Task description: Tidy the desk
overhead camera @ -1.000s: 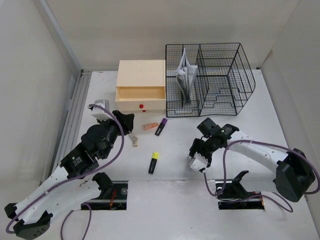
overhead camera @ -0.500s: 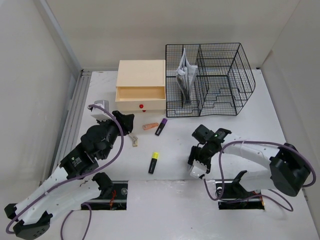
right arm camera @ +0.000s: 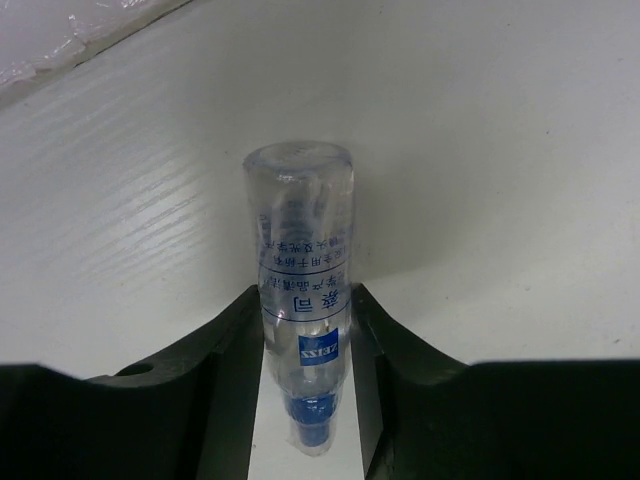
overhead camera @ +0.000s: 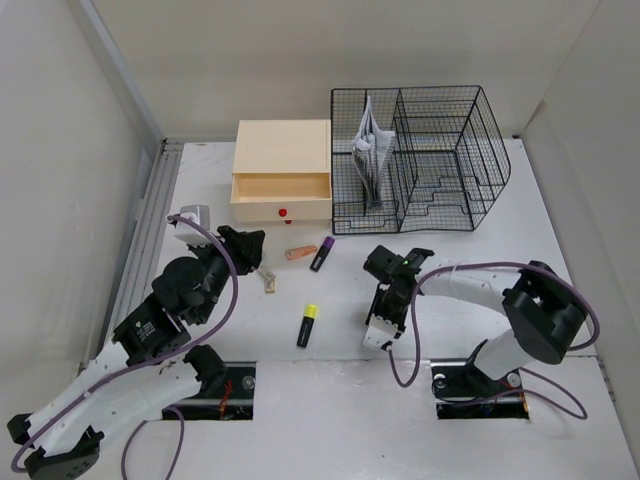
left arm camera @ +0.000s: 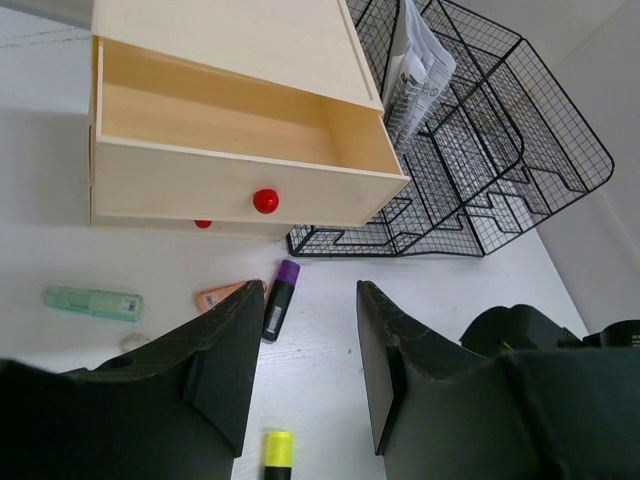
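Clear bottle [right arm camera: 300, 230] in right hand [right arm camera: 303, 300]

Desk [overhead camera: 545, 220]: drawer box [overhead camera: 281, 170], basket [overhead camera: 420, 165], yellow highlighter [overhead camera: 307, 326]

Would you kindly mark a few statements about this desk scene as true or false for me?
1. The wooden box's upper drawer is pulled open. True.
2. The left gripper holds the yellow-capped marker. False: its jaws are open and empty, and the marker lies on the desk.
3. The right gripper has a small clear bottle between its fingers. True.
4. The wire basket is empty. False: papers stand in its left compartment.
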### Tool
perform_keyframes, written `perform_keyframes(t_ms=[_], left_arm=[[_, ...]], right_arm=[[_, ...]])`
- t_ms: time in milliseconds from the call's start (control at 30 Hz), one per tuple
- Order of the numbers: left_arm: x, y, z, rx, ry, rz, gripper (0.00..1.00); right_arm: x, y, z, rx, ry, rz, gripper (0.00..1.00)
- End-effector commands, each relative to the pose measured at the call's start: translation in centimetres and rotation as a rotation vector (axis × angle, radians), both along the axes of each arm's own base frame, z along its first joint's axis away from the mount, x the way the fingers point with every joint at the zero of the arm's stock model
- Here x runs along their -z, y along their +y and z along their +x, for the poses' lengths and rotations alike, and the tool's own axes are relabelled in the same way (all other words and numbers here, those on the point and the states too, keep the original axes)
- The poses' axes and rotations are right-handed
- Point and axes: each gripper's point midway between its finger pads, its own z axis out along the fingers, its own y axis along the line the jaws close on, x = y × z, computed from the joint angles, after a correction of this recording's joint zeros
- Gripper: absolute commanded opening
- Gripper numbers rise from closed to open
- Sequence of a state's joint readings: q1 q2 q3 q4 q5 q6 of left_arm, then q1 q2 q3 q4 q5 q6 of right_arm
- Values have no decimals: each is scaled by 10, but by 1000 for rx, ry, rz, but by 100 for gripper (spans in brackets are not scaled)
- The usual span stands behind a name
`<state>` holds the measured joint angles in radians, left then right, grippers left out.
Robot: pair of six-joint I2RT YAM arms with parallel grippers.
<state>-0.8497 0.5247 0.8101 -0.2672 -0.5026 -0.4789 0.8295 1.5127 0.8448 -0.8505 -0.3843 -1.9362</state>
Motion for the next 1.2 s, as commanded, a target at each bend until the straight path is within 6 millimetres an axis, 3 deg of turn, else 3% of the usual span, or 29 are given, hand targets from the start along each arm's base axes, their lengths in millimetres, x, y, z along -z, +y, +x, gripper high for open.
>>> perform_keyframes(t_ms=[0,67,167,200,300,333,400,433,533,567,600,667,767,800,1067,1167], left_arm=[[-6,0,-2,7,-21,-26,39],[-8,2,-3,7,-27,-33,39],[-8,4,-5,7,-28,-34,39],[-11,5,-7,7,-35,-42,39],[-13,7,-8,6,-39,-59,39],[-15,8,-9,6,-45,-66,39],[-13,9,-10,6,-39,-59,39],[-13,8,-10,6,-37,-67,39],[-11,7,-11,16,-36,-68,39],[-11,7,-11,16,-33,-77,39],[-7,5,-12,25,-26,-71,39],[-7,3,-12,35,-25,-71,39],[-7,1,-13,45,-21,-80,39],[-2,1,-13,45,-14,-72,39],[0,-1,-12,45,-8,-66,39],[0,-1,-12,45,-8,-66,39]], right_arm=[[-6,5,3,18,-4,-4,24],[-6,4,-1,26,7,-15,17],[-30,27,10,181,36,60,12],[-52,45,26,305,28,113,6],[-103,82,49,452,28,278,1],[-135,97,61,531,28,359,1],[-175,122,81,613,23,505,1],[-203,130,94,705,21,576,1],[-241,148,120,840,24,682,1],[-267,156,128,882,38,738,1],[-265,160,137,924,38,730,1],[-290,170,149,970,47,807,1],[-296,179,166,1023,32,829,1],[-310,182,172,1030,26,862,1],[-285,193,226,1142,-137,809,2],[-296,194,232,1130,-169,846,2]])
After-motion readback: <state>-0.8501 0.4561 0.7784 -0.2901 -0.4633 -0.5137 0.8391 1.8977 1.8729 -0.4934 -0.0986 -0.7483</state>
